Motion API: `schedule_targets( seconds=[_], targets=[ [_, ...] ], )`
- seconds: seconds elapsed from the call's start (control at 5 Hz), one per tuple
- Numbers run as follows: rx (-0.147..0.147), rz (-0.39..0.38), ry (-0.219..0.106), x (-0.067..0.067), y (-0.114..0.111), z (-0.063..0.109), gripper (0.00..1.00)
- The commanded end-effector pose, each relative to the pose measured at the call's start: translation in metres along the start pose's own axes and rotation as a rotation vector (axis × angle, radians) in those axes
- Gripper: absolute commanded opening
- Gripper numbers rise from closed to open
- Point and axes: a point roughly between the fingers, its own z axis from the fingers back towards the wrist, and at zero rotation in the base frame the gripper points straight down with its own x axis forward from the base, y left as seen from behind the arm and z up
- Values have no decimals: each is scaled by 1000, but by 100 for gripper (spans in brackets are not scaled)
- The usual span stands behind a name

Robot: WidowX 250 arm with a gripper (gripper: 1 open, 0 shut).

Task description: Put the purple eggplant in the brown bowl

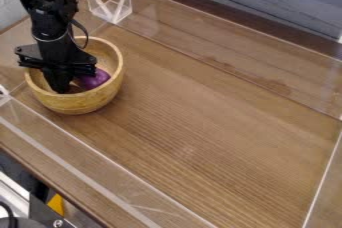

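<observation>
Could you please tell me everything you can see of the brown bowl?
The brown bowl is round, light brown and apparently wooden, with thick walls and a yellowish-tan inside. It sits upright on the wooden table, near its edge. The gripper reaches down into it, hiding part of the interior, and the purple eggplant lies inside, partly hidden.

Looks like a lab to me; a black robot arm (51,27) works over a wooden tabletop (214,102), loose cables at its edge.
</observation>
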Motion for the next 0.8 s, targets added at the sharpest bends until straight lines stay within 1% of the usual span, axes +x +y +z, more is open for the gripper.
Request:
schedule_targets(
  seconds=[0.0, 0.4, 0.6],
  targets=[
    [17, -37, 26, -10, 4, -7, 0],
    [35, -53, 23, -16, 12, 5, 0],
    [45, -50, 23, -17, 10, 14, 0]
  ],
)
